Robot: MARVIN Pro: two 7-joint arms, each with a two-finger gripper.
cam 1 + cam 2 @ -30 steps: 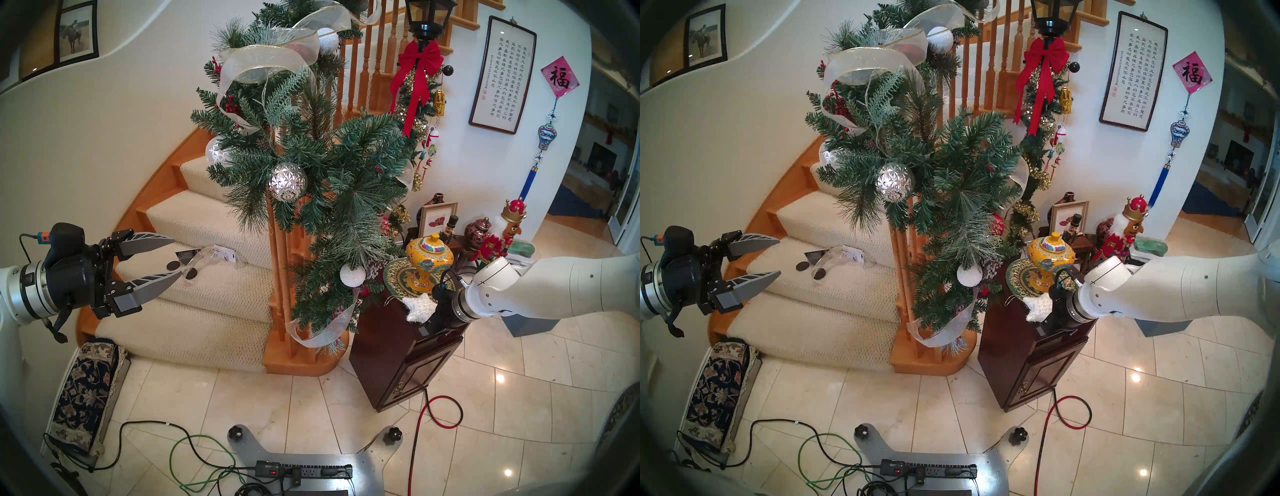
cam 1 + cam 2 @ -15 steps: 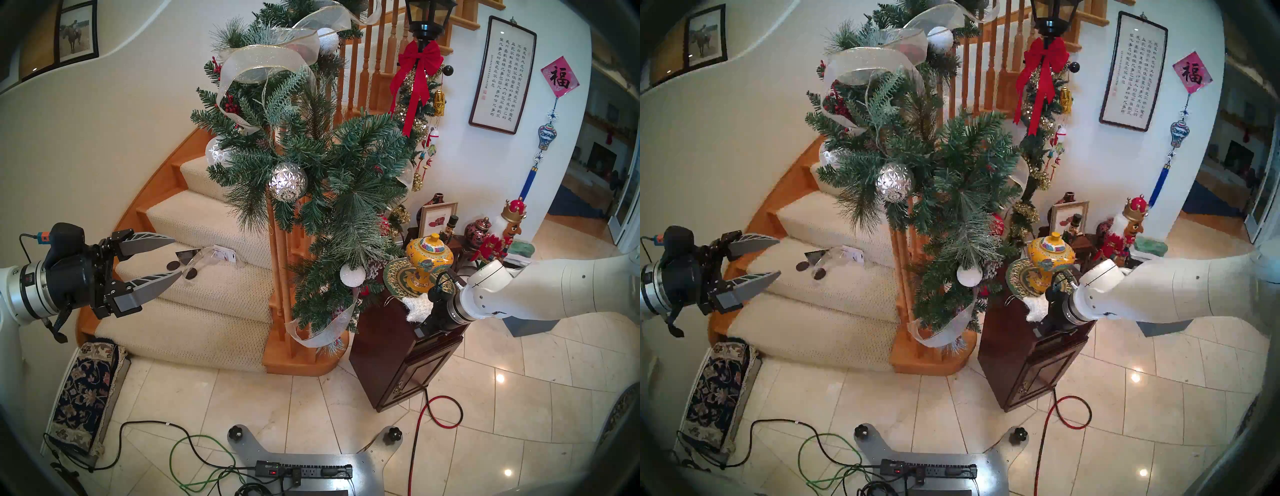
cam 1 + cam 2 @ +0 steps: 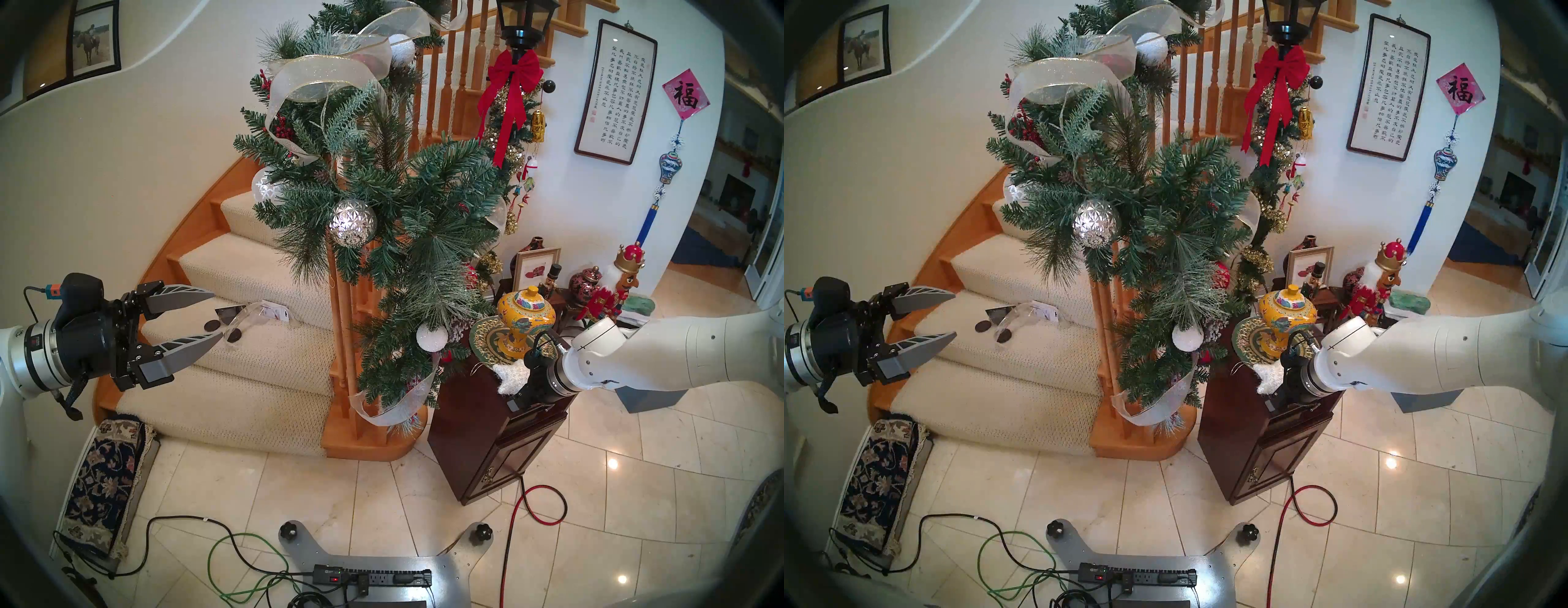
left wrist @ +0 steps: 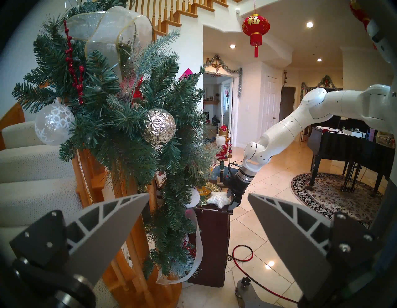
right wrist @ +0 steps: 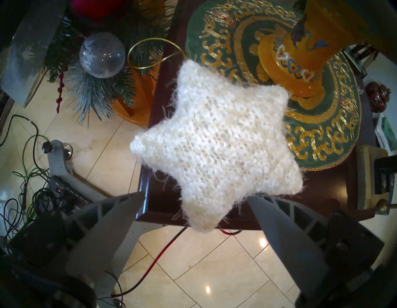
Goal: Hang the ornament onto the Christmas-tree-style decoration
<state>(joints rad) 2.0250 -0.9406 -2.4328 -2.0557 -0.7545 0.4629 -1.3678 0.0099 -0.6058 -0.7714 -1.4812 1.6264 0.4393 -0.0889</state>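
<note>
The ornament (image 5: 217, 137), a fuzzy white knitted star, lies on the dark wooden cabinet (image 3: 475, 424), partly over a green plate (image 5: 322, 129). Its gold string loop (image 5: 154, 53) points toward the garland. My right gripper (image 5: 195, 195) hovers just over the star (image 3: 511, 373), open, its fingers on either side of the star's nearest point. The Christmas-tree-style decoration (image 3: 424, 220), a green pine garland with ribbon and a silver ball (image 3: 353, 223), drapes down the stair rail left of the cabinet. My left gripper (image 3: 217, 314) hangs open and empty over the stairs, facing the garland (image 4: 120, 133).
A yellow jar (image 3: 526, 316) stands on the green plate right behind the star, with nutcracker figures (image 3: 611, 293) further back. Small items lie on a carpeted step (image 3: 237, 322). Cables and a power strip (image 3: 373, 577) run across the tile floor.
My right wrist has shifted slightly left, over more of the star. The left arm and the star have not moved.
</note>
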